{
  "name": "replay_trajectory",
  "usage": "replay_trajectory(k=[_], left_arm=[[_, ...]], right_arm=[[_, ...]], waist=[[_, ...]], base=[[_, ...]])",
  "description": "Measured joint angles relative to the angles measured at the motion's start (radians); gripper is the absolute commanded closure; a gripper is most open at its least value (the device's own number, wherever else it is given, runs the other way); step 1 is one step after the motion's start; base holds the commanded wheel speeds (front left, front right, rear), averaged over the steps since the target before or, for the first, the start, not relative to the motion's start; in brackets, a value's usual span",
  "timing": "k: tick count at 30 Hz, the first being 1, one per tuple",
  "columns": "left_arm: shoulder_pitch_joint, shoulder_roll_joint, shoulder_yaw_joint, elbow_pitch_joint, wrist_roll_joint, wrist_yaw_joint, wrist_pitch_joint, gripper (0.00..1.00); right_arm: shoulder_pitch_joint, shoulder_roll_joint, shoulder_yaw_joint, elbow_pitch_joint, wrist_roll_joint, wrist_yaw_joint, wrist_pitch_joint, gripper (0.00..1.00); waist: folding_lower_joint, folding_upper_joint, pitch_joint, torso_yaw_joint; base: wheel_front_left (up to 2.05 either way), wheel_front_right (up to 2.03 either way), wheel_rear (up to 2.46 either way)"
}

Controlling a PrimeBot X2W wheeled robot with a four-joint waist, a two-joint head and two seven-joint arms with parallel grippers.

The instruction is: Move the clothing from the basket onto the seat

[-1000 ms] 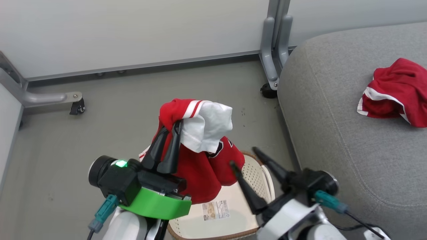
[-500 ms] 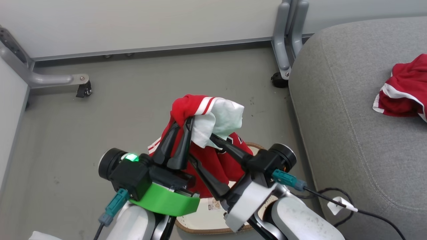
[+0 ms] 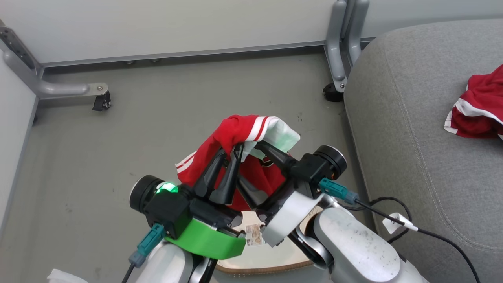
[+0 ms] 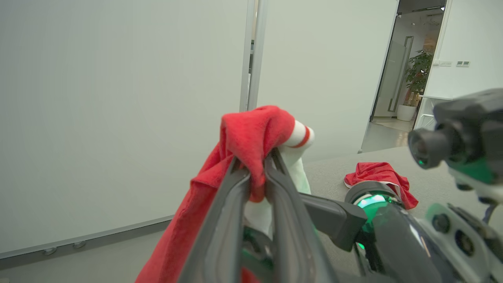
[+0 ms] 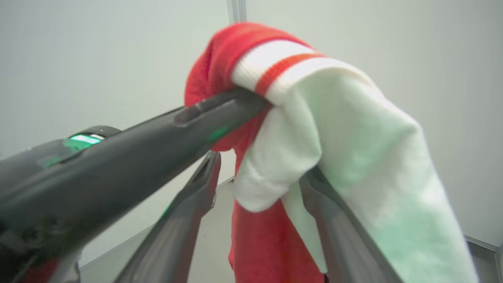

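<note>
Open floor [image 3: 157, 118] lies ahead and to my left. To my right the seat [image 3: 412, 157] is bare up to the red garment [image 3: 477, 114] lying far right. A partition leg [image 3: 340, 51] and caster [image 3: 332, 94] stand at its corner. My right gripper [image 3: 249, 163] crowds the left gripper [image 3: 232, 149] and its hanging jersey [image 3: 235, 131].

1. No word, brand or number can be read in full anywhere.
2. A paper label [image 3: 254, 234] lies on the bottom of the basket [image 3: 251, 270]. It carries small dark printed lines, and what may be a barcode, on a pale tan ground. The print is too small to read.
3. The lifted red garment [image 3: 235, 131] bears a dark print [image 3: 268, 160] edged in white, probably part of a number. Only a sliver shows among the folds, so the figure cannot be told.
4. A white tag [image 3: 397, 223] hangs on the black cable [image 3: 432, 235]. No writing can be made out on it.
</note>
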Motion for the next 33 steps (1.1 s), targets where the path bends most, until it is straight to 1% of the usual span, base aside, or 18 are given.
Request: replay_trajectory(k=[1, 2, 15, 16, 17, 18, 21, 27, 33], left_arm=[[0.000, 0.000, -0.001, 0.001, 0.000, 0.000, 0.000, 1.00], [-0.001, 0.000, -0.003, 0.002, -0.001, 0.000, 0.000, 1.00], [-0.005, 0.001, -0.002, 0.009, -0.005, 0.000, 0.000, 1.00], [-0.005, 0.002, -0.002, 0.010, -0.005, 0.002, 0.000, 0.87], [-0.005, 0.002, 0.000, 0.010, -0.005, 0.007, 0.000, 0.35], [-0.005, 0.002, 0.001, 0.009, -0.002, 0.012, 0.000, 0.00], [-0.006, 0.008, 0.004, 0.003, 0.003, 0.019, -0.001, 0.00], [0.003, 0.054, 0.000, -0.021, 0.027, 0.023, 0.003, 0.00], [0.058, 0.100, -0.051, -0.024, 0.046, 0.005, 0.058, 0.00]], right_arm=[[-0.001, 0.000, 0.001, 0.002, 0.004, 0.000, -0.002, 0.67], [-0.001, 0.000, 0.002, 0.004, 0.012, 0.000, -0.008, 1.00], [-0.020, 0.000, 0.019, 0.037, 0.041, 0.000, -0.022, 1.00], [-0.021, 0.000, 0.018, 0.041, 0.041, 0.000, -0.023, 1.00], [-0.022, 0.000, 0.018, 0.046, 0.041, 0.000, -0.026, 1.00], [-0.023, 0.000, 0.018, 0.049, 0.041, 0.000, -0.026, 1.00], [-0.030, 0.000, 0.013, 0.062, 0.037, 0.000, -0.026, 1.00], [-0.043, 0.001, -0.013, 0.096, 0.019, 0.000, -0.030, 1.00], [-0.051, 0.001, -0.052, 0.139, 0.007, 0.000, -0.035, 1.00]], waist=[[0.0000, 0.0000, 0.000, 0.000], [0.0000, 0.0000, 0.000, 0.001], [0.0000, 0.0000, -0.003, -0.002], [0.0000, 0.0000, -0.003, -0.001], [0.0000, 0.0000, -0.003, 0.001], [0.0000, 0.0000, -0.004, 0.002], [0.0000, 0.0000, -0.005, 0.007], [0.0000, 0.0000, -0.010, 0.016], [0.0000, 0.0000, -0.015, 0.026]], base=[[0.00, 0.00, 0.00], [0.00, 0.00, 0.00], [0.00, 0.00, 0.00], [0.00, 0.00, 0.00], [0.00, 0.00, 0.00], [0.00, 0.00, 0.00], [0.00, 0.00, 0.00], [0.00, 0.00, 0.00], [0.00, 0.00, 0.00]])
